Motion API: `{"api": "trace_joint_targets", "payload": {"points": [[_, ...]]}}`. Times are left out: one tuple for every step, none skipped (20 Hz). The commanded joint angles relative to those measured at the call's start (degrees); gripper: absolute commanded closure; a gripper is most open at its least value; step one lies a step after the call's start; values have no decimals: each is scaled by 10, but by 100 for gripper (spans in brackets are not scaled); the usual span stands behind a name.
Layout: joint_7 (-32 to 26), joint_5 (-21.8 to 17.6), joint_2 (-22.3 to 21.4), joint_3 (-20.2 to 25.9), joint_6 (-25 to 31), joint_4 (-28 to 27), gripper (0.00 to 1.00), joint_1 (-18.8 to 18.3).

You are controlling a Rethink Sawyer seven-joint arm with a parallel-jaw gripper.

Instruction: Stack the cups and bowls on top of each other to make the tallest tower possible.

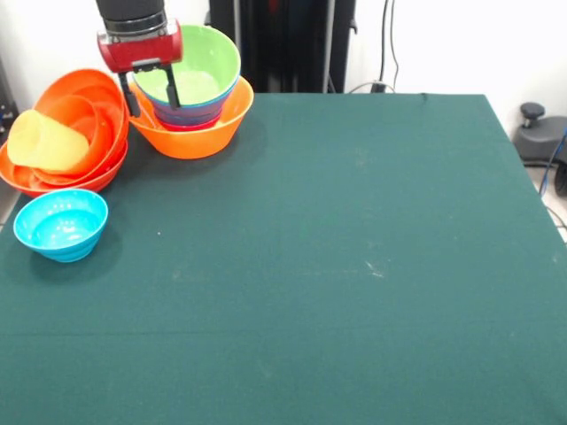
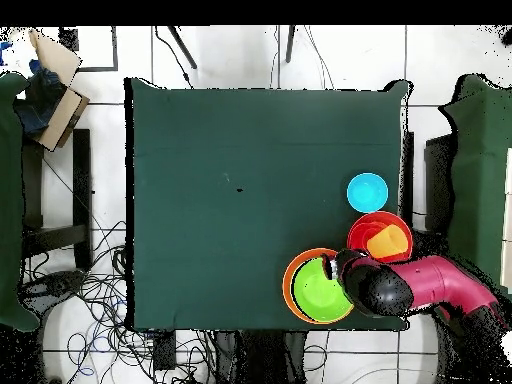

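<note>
We saw the end effector (image 1: 151, 91) hanging at the tower (image 1: 191, 104) in the far left corner of the green table (image 1: 354, 266) in the front view. Its two dark fingers (image 1: 172, 87) were spread apart, one outside the tower's left wall and the other inside the lime green bowl (image 1: 197, 64), so the rim on that side sat between them. We could not tell whether the fingers touched the rim; nothing looked lifted, and we took the end effector as released.

The tower had the large light-orange bowl (image 1: 202, 133) at the bottom, then a thin red edge and a blue band showing above it, and the lime green bowl on top, tilted slightly with its opening turned towards the camera.

Just left of the tower stood a second nest of red-orange bowls (image 1: 84, 133), tipped at the table's left edge. The pale-yellow cup (image 1: 46, 142) lay on its side inside them, its mouth pointing to the left.

The cyan bowl (image 1: 60, 224) sat upright and alone on the table, near the red-orange nest and in front of it.

In the overhead view we saw the red arm (image 2: 430, 282) reaching in from the right, its dark head covering the right edge of the lime green bowl.
</note>
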Motion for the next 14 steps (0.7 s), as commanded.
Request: {"api": "trace_joint_targets", "payload": {"points": [[-190,-67,32,-50,67,-43,0,23],[-191,-66,34,-51,65,-45,0,22],[-191,-65,34,-51,65,-46,0,22],[-193,-62,35,-49,63,-47,0,19],[-195,-60,36,-49,63,-47,0,18],[-204,-52,37,-45,66,-46,0,12],[-212,-47,39,-41,67,-45,0,7],[-231,-33,45,-28,64,-39,0,-9],[-239,-27,46,-22,64,-36,0,-16],[-253,-16,50,-10,62,-29,0,-30],[-257,-12,49,-6,64,-25,0,-34],[-261,-5,43,-6,76,-25,0,-34],[-266,0,39,-4,85,-24,0,-36],[-271,6,35,-1,93,-24,0,-37]]}}
